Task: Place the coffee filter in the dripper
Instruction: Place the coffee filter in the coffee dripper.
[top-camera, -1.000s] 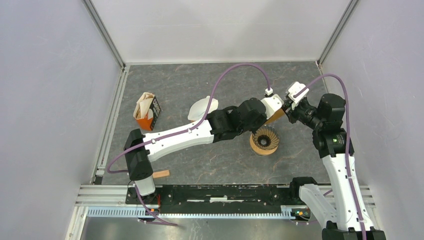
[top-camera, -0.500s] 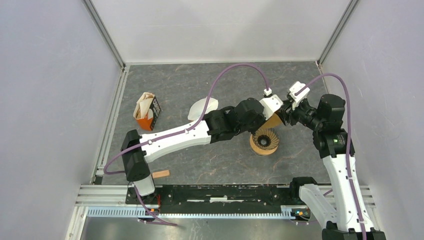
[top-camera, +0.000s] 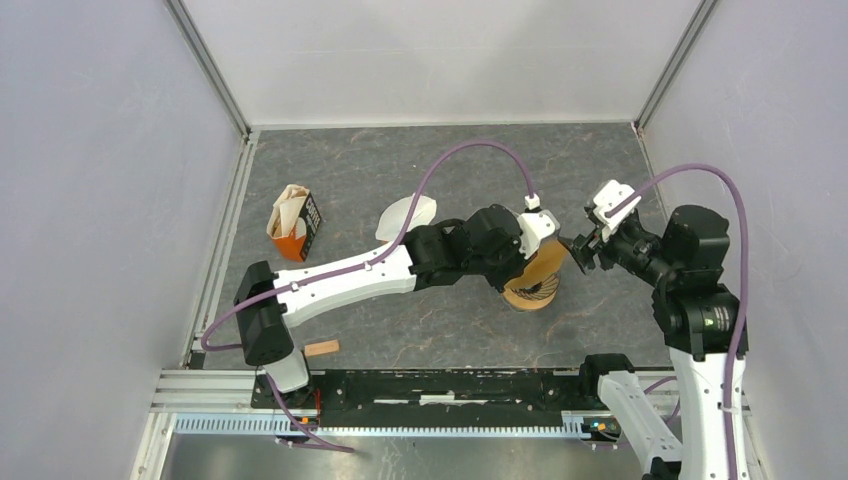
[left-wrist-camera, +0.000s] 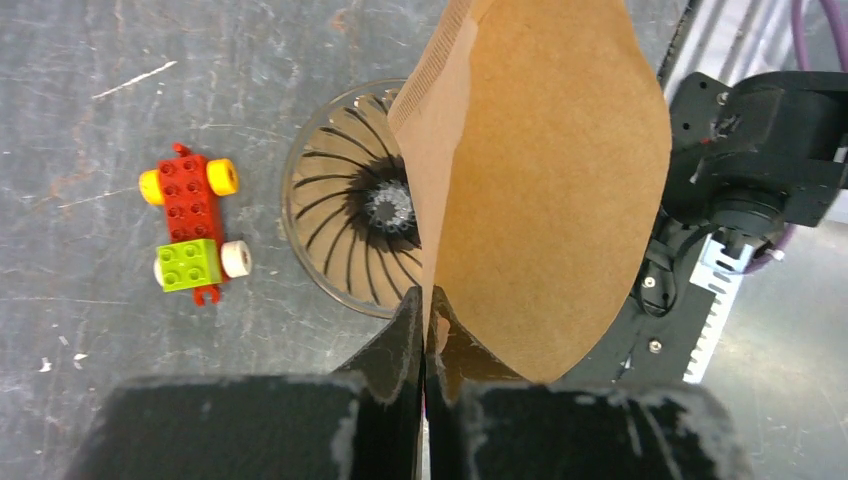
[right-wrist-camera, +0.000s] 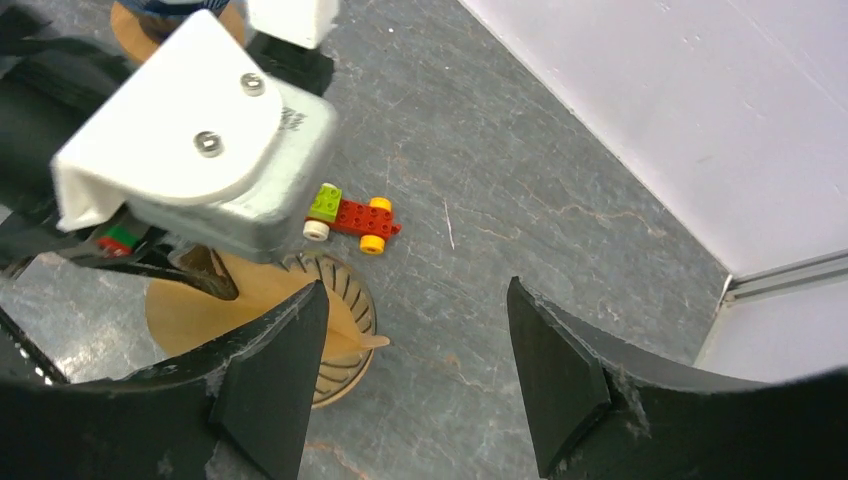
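Note:
The brown paper coffee filter hangs partly unfolded over the ribbed glass dripper, and my left gripper is shut on its lower edge. From above, the filter covers the far half of the dripper on its round wooden base, with the left gripper just over it. My right gripper stands open just right of the filter and holds nothing. In the right wrist view, the right gripper is wide apart over bare floor, and the filter hangs over the dripper.
A small red, green and yellow brick car lies just beyond the dripper. An orange box of filters and a white paper piece sit to the left. A wooden stick lies near the left base. Walls enclose the floor.
The right gripper opened, let go of the filter and rose. The left gripper carried the filter over the dripper.

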